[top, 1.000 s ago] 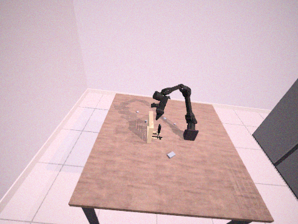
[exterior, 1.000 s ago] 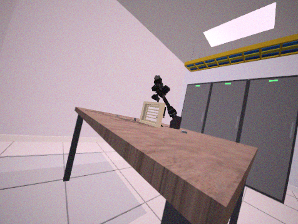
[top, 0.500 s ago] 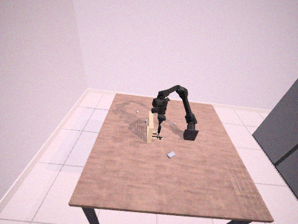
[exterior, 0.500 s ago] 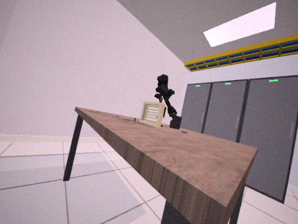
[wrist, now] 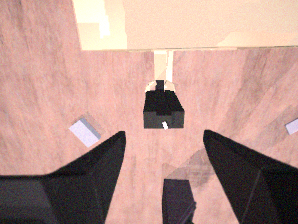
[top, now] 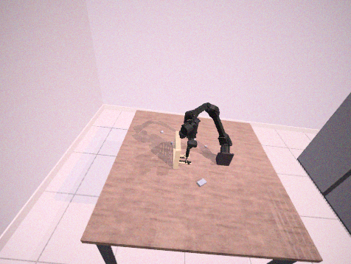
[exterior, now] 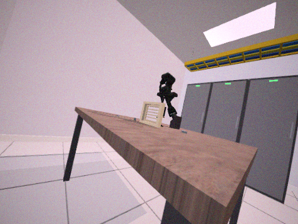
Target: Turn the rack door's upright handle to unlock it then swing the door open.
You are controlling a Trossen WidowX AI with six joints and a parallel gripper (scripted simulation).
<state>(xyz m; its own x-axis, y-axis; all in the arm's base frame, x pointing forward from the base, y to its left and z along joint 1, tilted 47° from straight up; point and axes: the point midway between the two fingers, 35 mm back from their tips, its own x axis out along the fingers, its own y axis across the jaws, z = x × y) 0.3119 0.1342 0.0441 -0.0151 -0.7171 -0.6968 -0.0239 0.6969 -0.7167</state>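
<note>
Black and upright, the handle [top: 188, 152] [wrist: 163, 107] stands just off the rack door's face [wrist: 200, 25], near the middle of my wrist view. My gripper [wrist: 164, 135] is partly open, its 2 fingers apart with nothing between them. I expect a stiff, light, perhaps slick grip; I'd pinch it squarely across its 2 sides at mid-height, since an end hold could slip during the quarter turn.

Brown table [top: 192, 217] [exterior: 188, 147] [wrist: 35, 90], pale block [top: 201, 182] [exterior: 184, 132] [wrist: 85, 132] lying flat
</note>
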